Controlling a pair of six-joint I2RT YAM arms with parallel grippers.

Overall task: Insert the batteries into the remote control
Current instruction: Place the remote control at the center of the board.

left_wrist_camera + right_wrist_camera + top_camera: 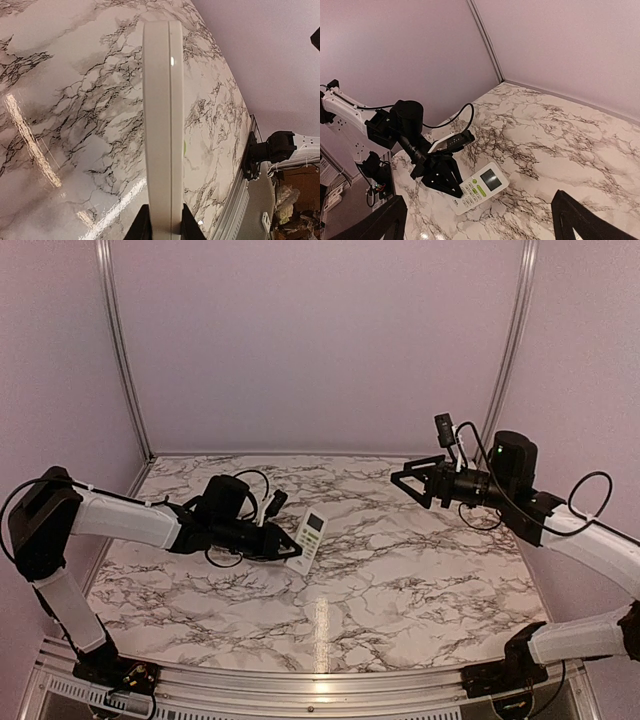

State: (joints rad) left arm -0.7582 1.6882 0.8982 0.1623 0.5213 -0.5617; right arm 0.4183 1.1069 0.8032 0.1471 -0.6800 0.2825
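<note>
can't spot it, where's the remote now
In the top view, left of centre, the small white rectangular plastic remote is held by its lower end in the left gripper's jaws.

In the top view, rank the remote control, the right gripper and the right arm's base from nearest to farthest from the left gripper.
1. remote control: clamped in the left gripper, left of centre above the table.
2. right gripper: open, raised over the far right side.
3. right arm's base: at the near right edge.
</note>
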